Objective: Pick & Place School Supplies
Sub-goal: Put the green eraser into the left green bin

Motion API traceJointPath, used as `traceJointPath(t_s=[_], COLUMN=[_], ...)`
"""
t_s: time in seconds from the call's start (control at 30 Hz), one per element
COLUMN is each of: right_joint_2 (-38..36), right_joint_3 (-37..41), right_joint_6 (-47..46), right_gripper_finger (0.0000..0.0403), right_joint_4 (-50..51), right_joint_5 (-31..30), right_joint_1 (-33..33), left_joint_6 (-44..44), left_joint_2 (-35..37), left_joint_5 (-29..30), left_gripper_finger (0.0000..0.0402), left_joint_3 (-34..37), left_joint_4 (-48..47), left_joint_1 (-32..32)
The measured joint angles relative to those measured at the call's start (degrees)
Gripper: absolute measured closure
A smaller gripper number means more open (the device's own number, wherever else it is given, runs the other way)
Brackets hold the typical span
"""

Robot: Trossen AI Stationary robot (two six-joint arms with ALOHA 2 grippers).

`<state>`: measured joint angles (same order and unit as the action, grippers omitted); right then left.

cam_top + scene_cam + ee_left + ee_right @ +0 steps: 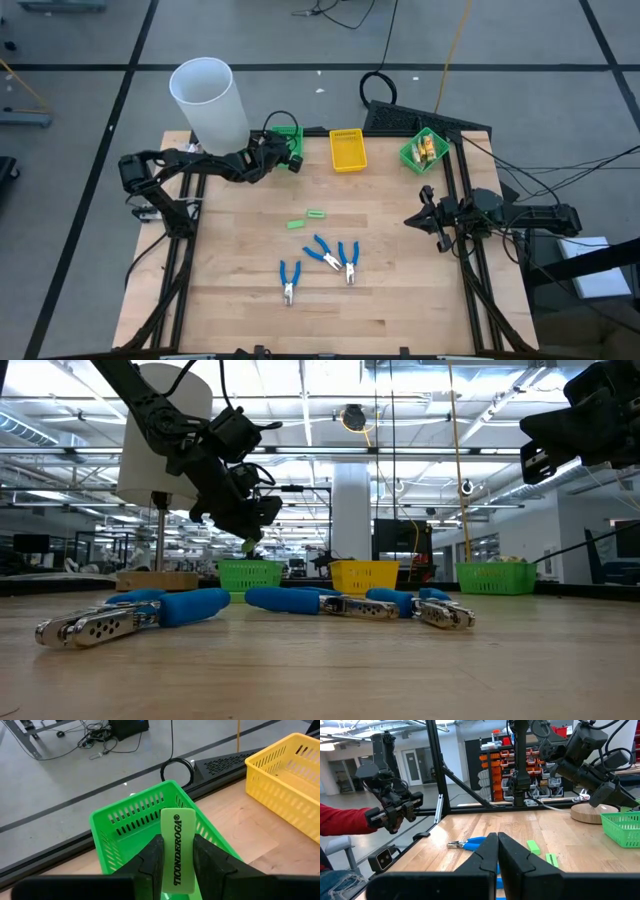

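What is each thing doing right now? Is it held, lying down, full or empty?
Left hand: shut on the green eraser, over the green bin.
Right hand: shut, holding nothing, at the table's right edge.
Two green erasers: lying on the table.
Three blue pliers: lying flat on the table.
Yellow bin: looks empty.
Right green bin: holds yellow-orange pieces.
White cylinder: standing upright.

A: Where could a gripper pass freely?

B: The table's six o'clock half is open board, save three blue-handled pliers at centre.

A: And at twelve?

B: Crowded: white cylinder, green bin, yellow bin, second green bin.
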<state>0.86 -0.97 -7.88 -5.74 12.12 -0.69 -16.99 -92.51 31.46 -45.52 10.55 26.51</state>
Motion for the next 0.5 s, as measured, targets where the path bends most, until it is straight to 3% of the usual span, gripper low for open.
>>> traceJointPath(t_s=[0.5], right_joint_2=[0.0], right_joint_3=[0.0], right_joint_6=[0.0], right_gripper_finger=[0.0399], right_joint_4=[0.0], right_joint_5=[0.0], right_joint_1=[0.0], left_joint_6=[-1.2], left_joint_2=[-5.4], left_joint_5=[0.1], left_gripper_finger=[0.0314], left_joint_3=[0.0], left_joint_4=[1.5], left_joint_1=[0.2])
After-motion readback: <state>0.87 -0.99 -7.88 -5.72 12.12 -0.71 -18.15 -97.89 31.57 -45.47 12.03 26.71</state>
